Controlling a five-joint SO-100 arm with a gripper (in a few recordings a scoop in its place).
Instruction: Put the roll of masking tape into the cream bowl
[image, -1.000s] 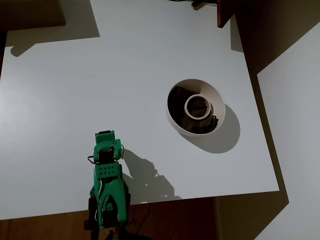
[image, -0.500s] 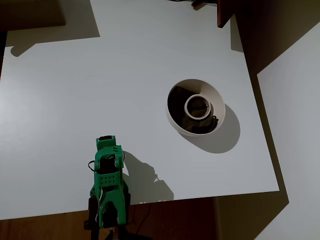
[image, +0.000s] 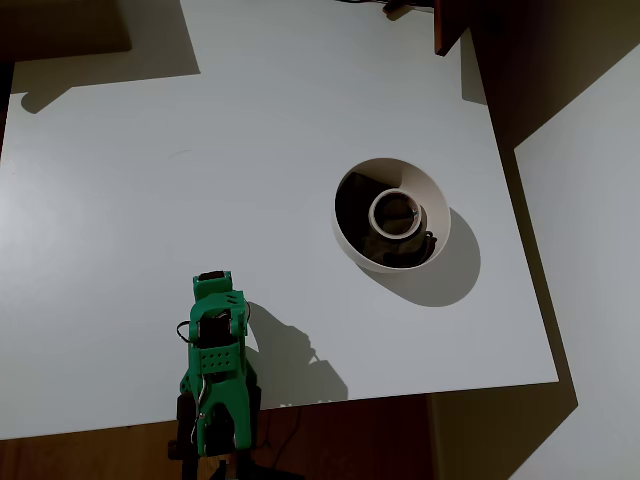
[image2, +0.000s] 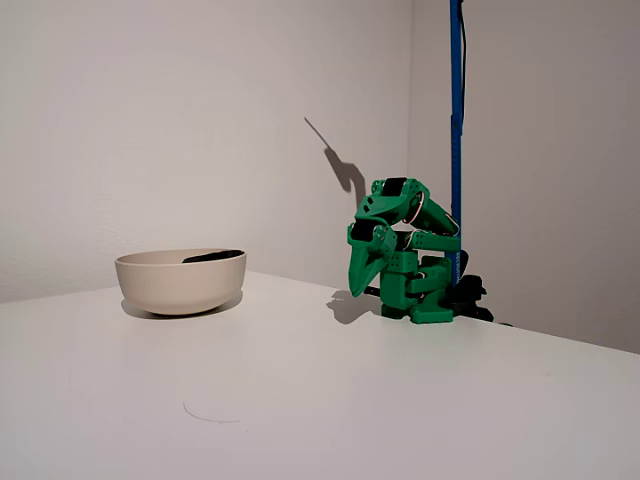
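Observation:
The cream bowl (image: 436, 205) stands right of the table's middle in the overhead view, and at the left in the fixed view as a cream bowl (image2: 180, 282). The roll of masking tape (image: 375, 213) lies flat inside it, a cream ring with a brownish core. In the fixed view the bowl's wall hides the roll. The green arm (image: 215, 350) is folded up over its base at the table's near edge, far from the bowl. My gripper (image2: 357, 288) points down just above the table, shut, with nothing in it.
A blue pole (image2: 455, 130) rises behind the arm's base. A dark reddish board (image: 448, 25) juts over the table's far right corner. The white table (image: 200, 180) drops off just right of the bowl.
The arm has drawn back a little toward its base and then stopped. The tape and the bowl have not moved.

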